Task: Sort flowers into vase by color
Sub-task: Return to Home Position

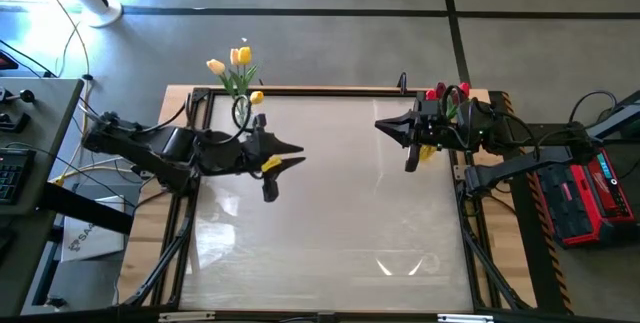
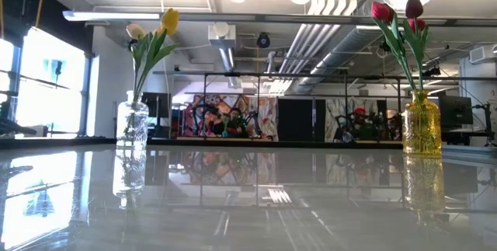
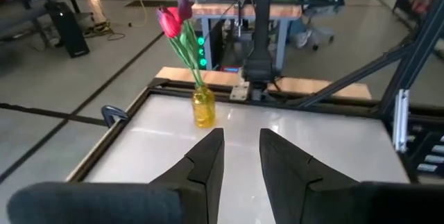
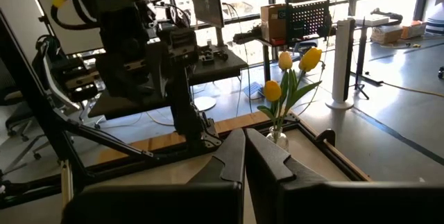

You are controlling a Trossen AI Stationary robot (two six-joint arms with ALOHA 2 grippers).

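Tulips (image 2: pixel 382 12) in amber glass vase (image 2: pixel 422 127)

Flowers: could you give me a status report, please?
Left gripper open, right gripper shut, both empty. Yellow tulips in clear vase, red tulips in yellow vase. No obstruction seen.

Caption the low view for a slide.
Yellow tulips in the clear vase at left, red and maroon tulips in the amber vase at right.

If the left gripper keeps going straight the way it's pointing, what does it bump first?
Probably the right arm's dark gripper, facing the left gripper across the table. The yellow glass vase of red tulips sits just aside, though depth is unclear.
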